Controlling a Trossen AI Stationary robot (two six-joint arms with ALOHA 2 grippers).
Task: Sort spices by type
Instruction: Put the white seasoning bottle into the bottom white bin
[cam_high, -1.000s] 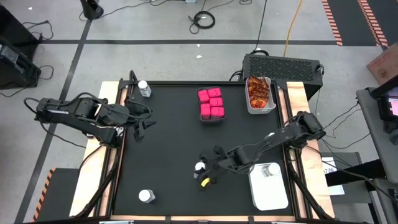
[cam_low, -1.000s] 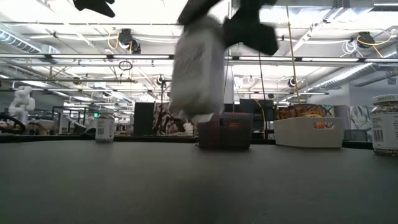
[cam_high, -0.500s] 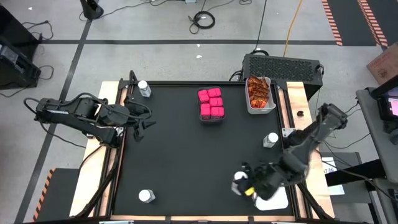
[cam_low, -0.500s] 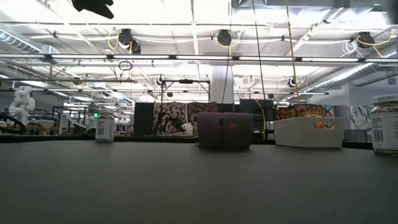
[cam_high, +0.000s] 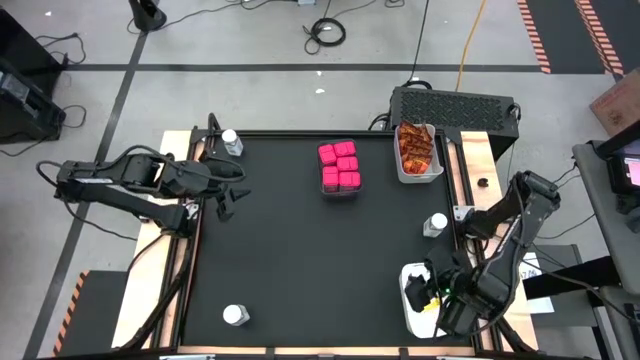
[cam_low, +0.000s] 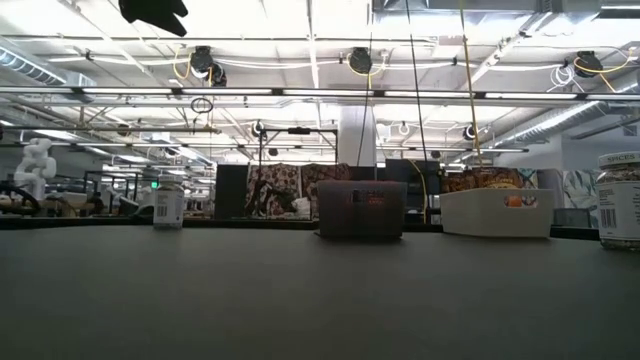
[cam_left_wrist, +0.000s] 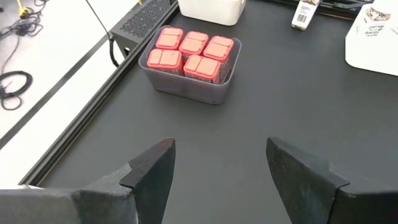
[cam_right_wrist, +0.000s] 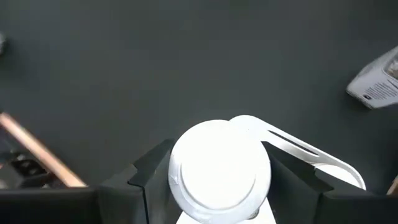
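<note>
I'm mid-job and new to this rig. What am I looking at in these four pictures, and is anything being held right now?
You see two dark robot arms at a black table, sorting spices.

The high view looks straight down. The low view looks level across the tabletop. Each wrist view looks out past that arm's own two fingers.

On the table are pink packs in a see-through tray and orange-red sachets in a far white bin. There are also three loose jars: far left, near left and by the right edge.

The left end effector is open and holds nothing, waiting at the left edge. The right end effector grips a white-lidded jar over the near white bin.
</note>
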